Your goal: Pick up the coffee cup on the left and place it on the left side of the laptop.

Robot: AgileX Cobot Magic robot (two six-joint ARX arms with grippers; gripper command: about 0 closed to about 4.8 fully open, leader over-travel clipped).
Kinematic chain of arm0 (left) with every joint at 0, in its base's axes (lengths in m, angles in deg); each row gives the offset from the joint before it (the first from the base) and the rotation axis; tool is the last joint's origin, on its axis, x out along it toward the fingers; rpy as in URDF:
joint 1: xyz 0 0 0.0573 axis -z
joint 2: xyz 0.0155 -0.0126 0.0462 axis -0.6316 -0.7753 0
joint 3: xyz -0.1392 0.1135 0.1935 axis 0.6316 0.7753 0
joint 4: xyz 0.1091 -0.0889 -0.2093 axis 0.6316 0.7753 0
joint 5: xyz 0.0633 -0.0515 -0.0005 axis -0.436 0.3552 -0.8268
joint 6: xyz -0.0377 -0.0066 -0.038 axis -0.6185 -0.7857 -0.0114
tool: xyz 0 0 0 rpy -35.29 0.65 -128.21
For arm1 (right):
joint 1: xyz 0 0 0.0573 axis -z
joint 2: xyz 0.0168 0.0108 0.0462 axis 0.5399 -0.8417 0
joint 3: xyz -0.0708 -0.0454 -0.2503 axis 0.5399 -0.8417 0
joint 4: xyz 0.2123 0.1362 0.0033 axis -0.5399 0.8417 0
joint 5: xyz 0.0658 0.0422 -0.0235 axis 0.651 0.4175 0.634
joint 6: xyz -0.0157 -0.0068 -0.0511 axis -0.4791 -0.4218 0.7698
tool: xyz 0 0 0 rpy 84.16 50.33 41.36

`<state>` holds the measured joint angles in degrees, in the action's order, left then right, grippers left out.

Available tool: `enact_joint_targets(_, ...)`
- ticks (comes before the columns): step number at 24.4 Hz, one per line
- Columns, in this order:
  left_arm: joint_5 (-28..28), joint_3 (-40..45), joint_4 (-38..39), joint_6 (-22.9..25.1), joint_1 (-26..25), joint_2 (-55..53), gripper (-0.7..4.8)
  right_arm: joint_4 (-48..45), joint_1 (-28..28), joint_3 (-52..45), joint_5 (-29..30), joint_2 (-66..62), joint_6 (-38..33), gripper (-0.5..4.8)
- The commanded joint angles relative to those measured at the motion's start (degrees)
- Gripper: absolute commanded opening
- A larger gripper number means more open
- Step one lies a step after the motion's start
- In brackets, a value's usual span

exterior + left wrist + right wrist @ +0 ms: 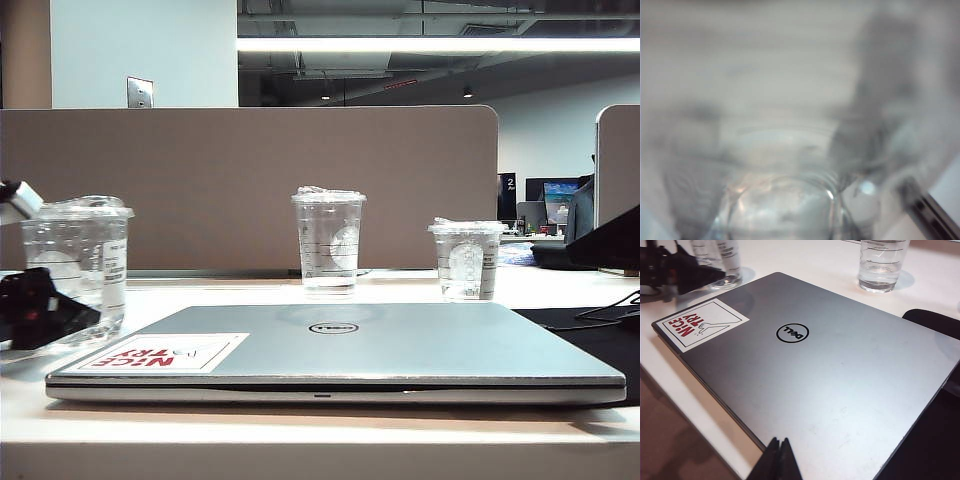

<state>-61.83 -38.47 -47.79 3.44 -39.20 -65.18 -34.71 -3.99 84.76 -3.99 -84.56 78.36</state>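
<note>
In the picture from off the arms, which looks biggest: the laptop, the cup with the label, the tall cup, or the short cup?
1. Laptop, widest by far.
2. Label cup, though it stands nearer the camera, so it may just look bigger.
3. Tall cup.
4. Short cup.
The left hand grips the label cup.

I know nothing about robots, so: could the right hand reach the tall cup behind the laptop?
Probably yes. The right hand, shut, hovers at the closed laptop's edge, and only that flat lid lies between it and the tall cup. The left hand is at the coffee cup.
</note>
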Motion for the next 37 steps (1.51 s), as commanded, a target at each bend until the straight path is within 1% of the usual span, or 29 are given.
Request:
enact_joint_targets(1, 0.0, 3.32, -0.2, 0.24, -0.07, 2.97, 2.43, -1.05, -0.07, -0.24, -0.11, 0.15, -0.02, -0.04)
enact_joint_targets(7, 0.0, 6.78, -0.2, 0.66, -0.07, 3.37, 2.43, -1.03, -0.07, -0.24, -0.11, 0.15, -0.02, -0.05)
enact_joint_targets(15, 0.0, 7.04, -0.17, 0.59, -0.07, 3.37, 2.47, -1.05, -0.04, -0.24, -0.11, 0.15, -0.02, -0.04)
enact_joint_targets(16, 0.0, 7.04, -0.17, 0.59, -0.07, 3.37, 2.55, -1.05, -0.04, -0.24, -0.11, 0.15, -0.02, -0.05)
enact_joint_targets(17, 0.0, 7.04, -0.17, 0.59, -0.07, 3.37, 2.79, -1.05, -0.04, -0.24, -0.11, 0.15, -0.02, -0.04)
enact_joint_targets(19, 0.02, 7.04, -0.17, 0.5, -0.07, 3.37, 3.66, -1.03, -0.02, -0.24, -0.11, 0.15, -0.02, -0.04)
enact_joint_targets(20, 0.04, 7.04, -0.17, 0.22, -0.07, 3.37, 3.78, -1.05, -0.02, -0.24, -0.11, 0.15, -0.02, -0.05)
enact_joint_targets(25, 0.24, 7.74, -0.17, -0.09, -0.07, 3.43, 3.78, -1.05, -0.02, -0.24, -0.11, 0.17, -0.02, -0.04)
enact_joint_targets(27, 0.26, 9.09, -0.17, -0.02, -0.07, 3.45, 4.31, -1.03, -0.02, -0.24, -0.11, 0.17, -0.02, -0.04)
enact_joint_targets(28, 1.22, 9.88, -0.17, -0.02, -0.07, 3.54, 4.45, -1.05, -0.02, -0.24, -0.11, 0.17, -0.02, -0.04)
enact_joint_targets(32, 4.13, 10.97, -0.24, -1.53, -0.07, 7.82, 4.45, -1.05, -0.02, -0.24, -0.11, 0.17, -0.02, -0.04)
enact_joint_targets(34, 4.09, 12.41, -0.22, -3.02, -0.07, 11.8, 4.44, -1.03, -0.02, -0.24, -0.11, 0.17, -0.02, -0.04)
enact_joint_targets(37, 3.82, 15.43, 0.76, -3.96, -0.07, 18.05, 4.37, -1.05, -0.02, -0.24, -0.11, 0.17, 0.0, -0.04)
